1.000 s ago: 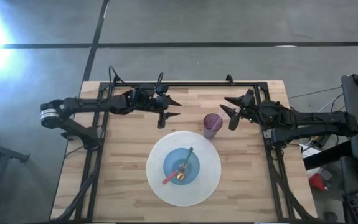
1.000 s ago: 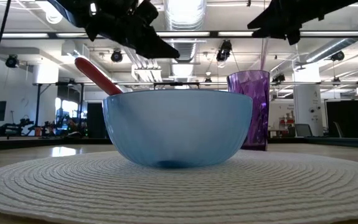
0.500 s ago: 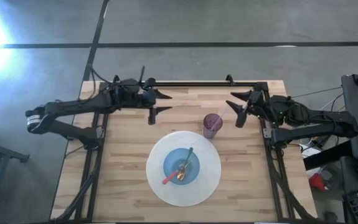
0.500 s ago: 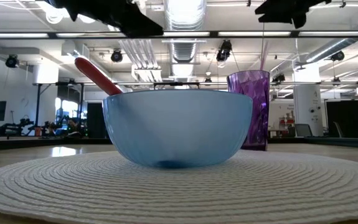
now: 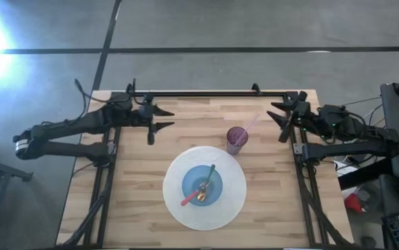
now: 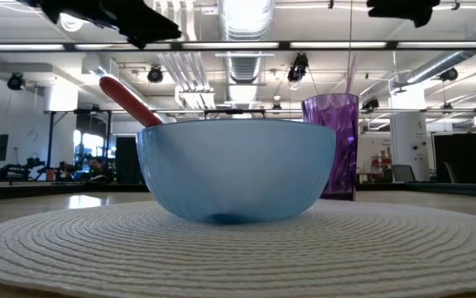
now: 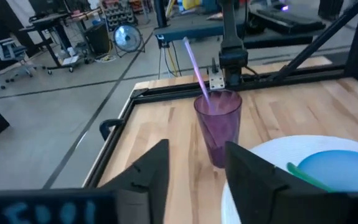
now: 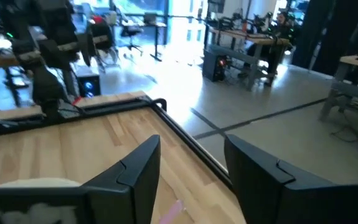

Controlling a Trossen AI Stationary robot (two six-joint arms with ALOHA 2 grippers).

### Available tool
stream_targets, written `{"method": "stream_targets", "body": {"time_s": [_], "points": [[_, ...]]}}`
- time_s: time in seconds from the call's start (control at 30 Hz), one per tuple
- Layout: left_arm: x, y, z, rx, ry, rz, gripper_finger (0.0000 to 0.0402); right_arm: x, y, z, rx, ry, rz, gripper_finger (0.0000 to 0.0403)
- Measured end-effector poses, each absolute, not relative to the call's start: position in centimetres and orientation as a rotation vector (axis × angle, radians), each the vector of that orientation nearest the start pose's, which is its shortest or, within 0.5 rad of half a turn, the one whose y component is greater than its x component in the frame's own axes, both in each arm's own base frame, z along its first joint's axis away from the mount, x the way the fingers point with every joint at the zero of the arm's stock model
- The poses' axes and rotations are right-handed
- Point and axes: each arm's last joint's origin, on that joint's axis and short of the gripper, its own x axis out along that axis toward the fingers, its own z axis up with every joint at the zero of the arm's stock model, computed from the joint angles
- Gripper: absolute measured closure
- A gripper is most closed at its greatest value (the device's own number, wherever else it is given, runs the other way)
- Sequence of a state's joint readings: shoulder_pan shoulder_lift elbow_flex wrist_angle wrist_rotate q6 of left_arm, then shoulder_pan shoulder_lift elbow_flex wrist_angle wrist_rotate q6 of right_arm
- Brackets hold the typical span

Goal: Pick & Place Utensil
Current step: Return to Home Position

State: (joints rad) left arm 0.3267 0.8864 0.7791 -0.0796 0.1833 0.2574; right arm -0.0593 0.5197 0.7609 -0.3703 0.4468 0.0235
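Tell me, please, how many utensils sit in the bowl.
2: a pink fork, handle over the bowl's left rim, and a green spoon beside it, handle toward the cup.

I'm seeing the blue bowl (image 6: pixel 236 170) sitting upright in the middle of the round white mat (image 5: pixel 178 215). The pink fork (image 5: pixel 189 198) is lying inside it, its handle poking up above the rim on the left arm's side. The green spoon (image 5: pixel 209 173) is resting in the bowl too, its handle angling toward the purple cup (image 5: pixel 236 139). That translucent cup is standing upright just beside the mat's edge. The pink straw (image 5: pixel 250 125) is leaning in it, tilting out toward the right arm's side.
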Motion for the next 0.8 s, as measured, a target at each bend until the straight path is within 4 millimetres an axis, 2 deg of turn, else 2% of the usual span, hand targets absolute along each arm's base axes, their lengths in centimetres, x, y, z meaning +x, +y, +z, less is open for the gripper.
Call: {"method": "stream_targets", "body": {"time_s": [0.2, 0.37, 0.57, 0.8], "points": [[16.3, 5.0, 31.9, 0.174, 0.138, 0.128, 0.0329, 8.9, -1.6, 34.2, 0.036, 0.07, -0.432, 0.0272], [14.9, 4.5, 31.0, 0.157, 0.103, 0.132, 0.0393, 8.3, -1.5, 33.7, 0.044, 0.07, -0.419, 0.0321], [14.1, 4.1, 29.1, 0.107, 0.115, 0.123, 0.04, 8.8, -1.5, 32.2, 0.055, 0.112, -0.42, 0.0387], [13.6, 3.3, 26.2, 0.082, 0.055, 0.02, 0.0401, 9.5, -1.6, 30.3, 0.031, 0.141, -0.413, 0.0394]]}}
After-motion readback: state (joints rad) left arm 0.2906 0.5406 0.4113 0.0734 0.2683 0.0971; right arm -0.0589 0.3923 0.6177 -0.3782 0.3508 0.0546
